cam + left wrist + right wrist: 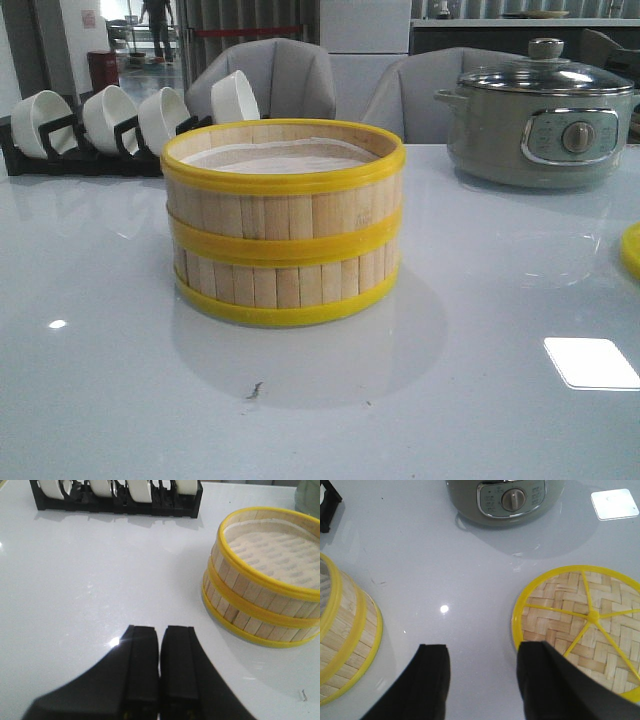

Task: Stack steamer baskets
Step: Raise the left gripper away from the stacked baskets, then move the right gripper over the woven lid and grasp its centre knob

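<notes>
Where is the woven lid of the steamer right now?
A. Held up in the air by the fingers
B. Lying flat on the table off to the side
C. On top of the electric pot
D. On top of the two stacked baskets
B: the right wrist view shows the woven lid flat on the table, apart from the stacked steamer baskets, whose top is open, showing the white liner.
</notes>
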